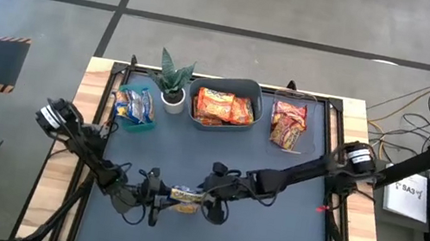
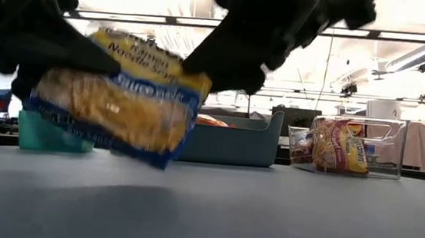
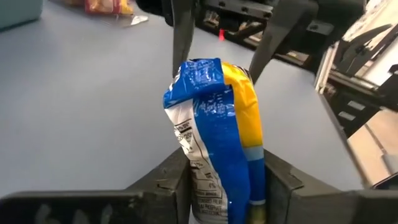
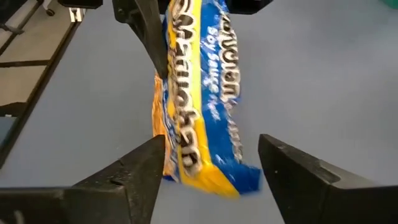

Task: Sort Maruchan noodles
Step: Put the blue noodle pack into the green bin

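Crinkly blue-and-yellow plastic noodle packet (image 2: 118, 99) hangs tilted just above the dark worktop (image 1: 266, 234) near its front edge, clamped at one end by the left gripper (image 3: 225, 186), while the right gripper (image 4: 211, 165) has its fingers spread apart around the other end. Behind, a teal tub (image 1: 138, 122) holds blue packets, a grey bin (image 1: 219, 121) orange packets (image 1: 223, 106), and a clear box (image 1: 287, 142) red packets (image 1: 289, 122).
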Motion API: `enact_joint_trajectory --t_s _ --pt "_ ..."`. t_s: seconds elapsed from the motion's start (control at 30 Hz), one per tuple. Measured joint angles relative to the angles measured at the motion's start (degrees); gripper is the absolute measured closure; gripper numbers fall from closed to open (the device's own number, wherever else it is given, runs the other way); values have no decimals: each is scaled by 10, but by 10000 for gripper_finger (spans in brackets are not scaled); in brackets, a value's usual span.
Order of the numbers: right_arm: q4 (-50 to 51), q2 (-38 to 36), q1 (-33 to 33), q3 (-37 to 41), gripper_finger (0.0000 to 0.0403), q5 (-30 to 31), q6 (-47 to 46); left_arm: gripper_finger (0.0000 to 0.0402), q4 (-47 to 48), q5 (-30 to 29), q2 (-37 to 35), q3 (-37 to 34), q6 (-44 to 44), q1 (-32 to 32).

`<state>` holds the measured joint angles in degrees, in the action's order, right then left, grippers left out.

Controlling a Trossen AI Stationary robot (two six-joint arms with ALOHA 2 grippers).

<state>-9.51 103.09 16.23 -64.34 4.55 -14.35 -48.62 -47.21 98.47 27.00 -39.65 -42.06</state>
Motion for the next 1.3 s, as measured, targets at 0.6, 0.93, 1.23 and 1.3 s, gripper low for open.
enact_joint_trajectory --t_s 0.6,0.93,1.23,1.3 --pt "85 -241 0 81 149 103 49 298 269 -99 -280 22 41 22" --pt "45 -257 0 107 151 116 60 297 873 -151 -415 198 -117 101" --pt "45 -253 0 109 150 120 61 297 1301 -194 -405 304 -379 177" --pt "45 -253 0 109 152 120 61 297 1306 -194 -406 301 -393 198"
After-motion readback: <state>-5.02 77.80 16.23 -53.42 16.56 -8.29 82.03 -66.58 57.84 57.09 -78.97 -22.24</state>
